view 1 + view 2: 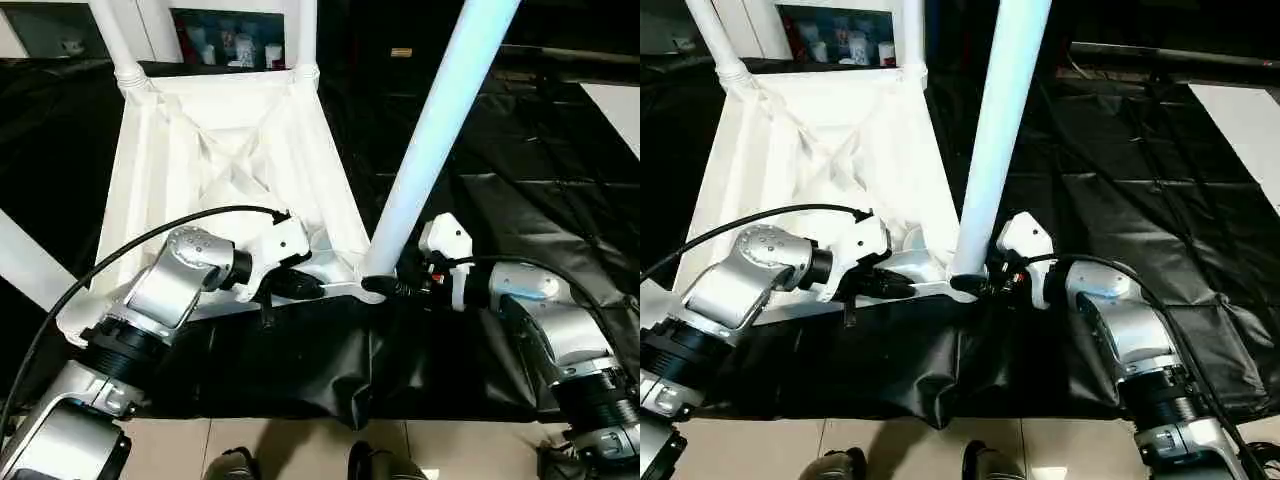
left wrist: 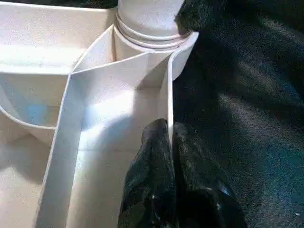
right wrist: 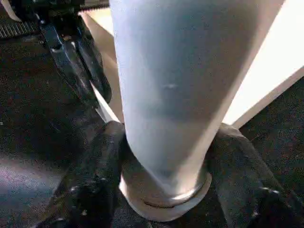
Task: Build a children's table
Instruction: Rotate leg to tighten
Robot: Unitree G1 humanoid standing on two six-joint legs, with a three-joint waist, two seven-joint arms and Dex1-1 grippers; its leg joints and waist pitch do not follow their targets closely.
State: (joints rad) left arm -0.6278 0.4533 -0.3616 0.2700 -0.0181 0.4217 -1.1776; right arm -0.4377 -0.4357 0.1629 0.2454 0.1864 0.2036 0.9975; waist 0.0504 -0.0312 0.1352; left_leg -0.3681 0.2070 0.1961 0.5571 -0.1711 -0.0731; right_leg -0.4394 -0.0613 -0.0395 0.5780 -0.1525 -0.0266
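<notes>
The children's table lies upside down on a black sheet, the ribbed underside of its white top [image 1: 200,150] facing up. White legs stand in its far-left [image 1: 120,40], far-right [image 1: 305,35] and near-right [image 1: 440,130] corner sockets. A fourth leg [image 1: 30,265] slants at the near-left corner. My left gripper [image 1: 305,288] is shut on the thin near rim of the top [image 2: 168,95], just left of the near-right socket. My right gripper [image 1: 385,285] reaches in from the right. Its black fingers [image 3: 90,180] press on both sides of the near-right leg's base [image 3: 166,118], right above the socket collar.
A black sheet [image 1: 520,170] covers the floor around the table. A glass-door cabinet [image 1: 230,40] stands behind the far edge. A white panel [image 1: 615,110] lies at the far right. Tiled floor [image 1: 300,440] and two dark feet [image 1: 230,465] are at the near edge.
</notes>
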